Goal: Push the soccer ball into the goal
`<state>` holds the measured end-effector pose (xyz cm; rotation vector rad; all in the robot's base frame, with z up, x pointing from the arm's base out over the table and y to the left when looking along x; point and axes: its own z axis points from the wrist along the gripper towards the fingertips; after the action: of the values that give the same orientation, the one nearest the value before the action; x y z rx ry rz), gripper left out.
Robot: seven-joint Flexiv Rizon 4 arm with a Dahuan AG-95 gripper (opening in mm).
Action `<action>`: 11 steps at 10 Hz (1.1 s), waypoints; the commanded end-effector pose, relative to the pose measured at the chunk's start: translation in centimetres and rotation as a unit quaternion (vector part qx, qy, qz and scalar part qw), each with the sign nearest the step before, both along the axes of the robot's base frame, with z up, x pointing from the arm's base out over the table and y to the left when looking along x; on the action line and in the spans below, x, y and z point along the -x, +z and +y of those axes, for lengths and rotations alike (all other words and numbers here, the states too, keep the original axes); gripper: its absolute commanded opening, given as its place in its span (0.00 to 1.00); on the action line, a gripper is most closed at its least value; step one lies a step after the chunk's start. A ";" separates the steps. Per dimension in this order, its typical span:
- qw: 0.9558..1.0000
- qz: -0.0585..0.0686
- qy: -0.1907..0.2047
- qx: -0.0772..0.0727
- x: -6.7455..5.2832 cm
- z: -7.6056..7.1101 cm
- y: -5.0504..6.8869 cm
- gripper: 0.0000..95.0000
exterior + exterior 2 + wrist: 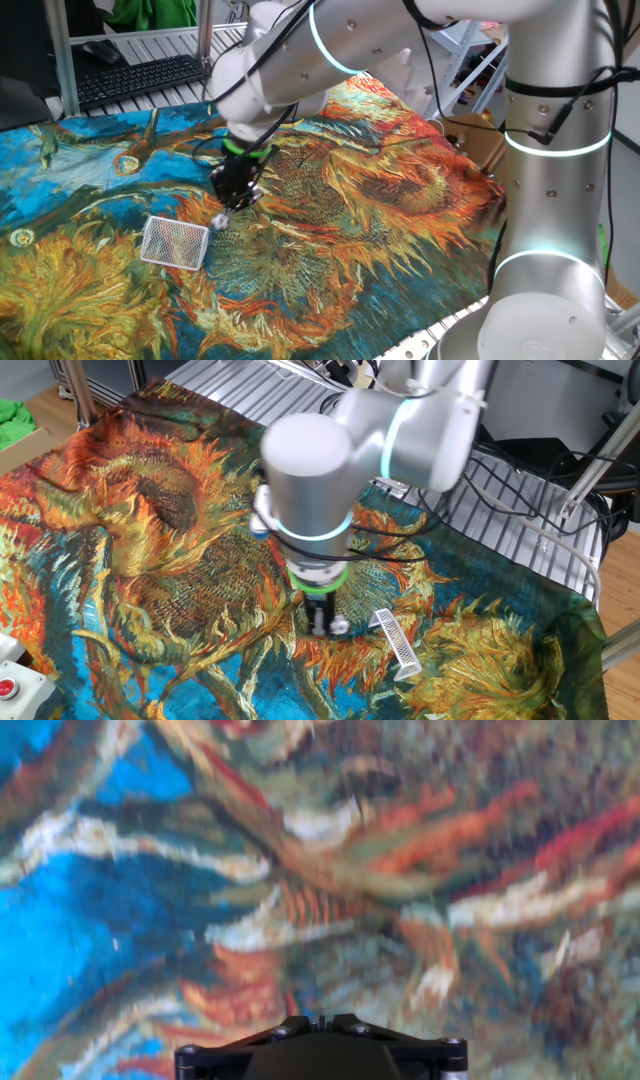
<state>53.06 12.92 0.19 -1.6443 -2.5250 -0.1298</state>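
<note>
The soccer ball (pixel 219 222) is a tiny white ball with dark patches lying on the sunflower-print cloth (pixel 380 230). It also shows in the other fixed view (pixel 341 625). The goal (pixel 175 241) is a small white mesh frame just to the lower left of the ball. In the other fixed view the goal (pixel 396 643) lies to the right of the ball. My gripper (pixel 237 192) points down at the cloth right beside the ball, on the side away from the goal, fingers together and holding nothing. It shows the same way in the other fixed view (pixel 320 622). The hand view shows only blurred cloth and the gripper's black tip (pixel 320 1020); ball and goal are out of that view.
A black keyboard (pixel 140 78) lies on the slatted bench beyond the cloth. A cardboard box (pixel 482 140) stands at the far right. A red button (pixel 6 686) sits on a white box at the cloth's near-left corner. Cables (pixel 500 490) run over the bench.
</note>
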 end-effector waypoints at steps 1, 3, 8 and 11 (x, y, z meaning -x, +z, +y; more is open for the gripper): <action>1.000 0.001 -0.003 0.004 0.5 1.0 0.2 0.00; 1.000 0.003 0.015 0.009 0.2 1.0 0.4 0.00; 0.988 0.020 0.143 0.047 1.9 0.6 1.2 0.00; 0.983 0.022 0.180 0.031 3.1 0.0 2.4 0.00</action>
<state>50.37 13.10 2.30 -1.2095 -2.7456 0.0171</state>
